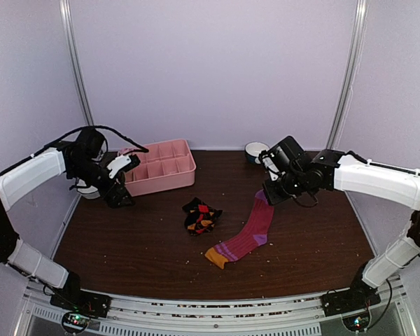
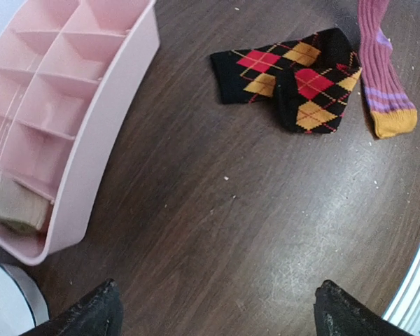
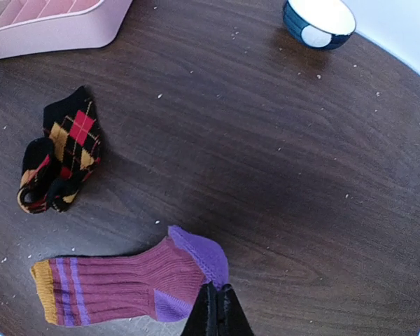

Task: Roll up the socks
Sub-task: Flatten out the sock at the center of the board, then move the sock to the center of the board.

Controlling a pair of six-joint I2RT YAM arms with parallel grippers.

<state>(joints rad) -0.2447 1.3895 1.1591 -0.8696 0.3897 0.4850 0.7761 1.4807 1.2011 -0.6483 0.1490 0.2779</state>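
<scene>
A magenta-pink sock [image 1: 248, 231] with a purple toe and an orange cuff lies stretched on the dark table. My right gripper [image 1: 269, 196] is shut on its purple toe end, as the right wrist view shows [image 3: 217, 288], with the sock body [image 3: 126, 280] trailing to the left. A black argyle sock [image 1: 201, 215] lies crumpled left of it, also in the right wrist view [image 3: 59, 157] and the left wrist view [image 2: 294, 73]. My left gripper [image 1: 119, 196] is open and empty [image 2: 217, 315] beside the pink tray, well left of both socks.
A pink compartment tray [image 1: 185, 175] stands at the back left, with a beige item [image 2: 17, 203] in one compartment. A white bowl with a dark outside [image 1: 255, 150] sits at the back centre. A white object [image 1: 87, 189] lies by the left gripper.
</scene>
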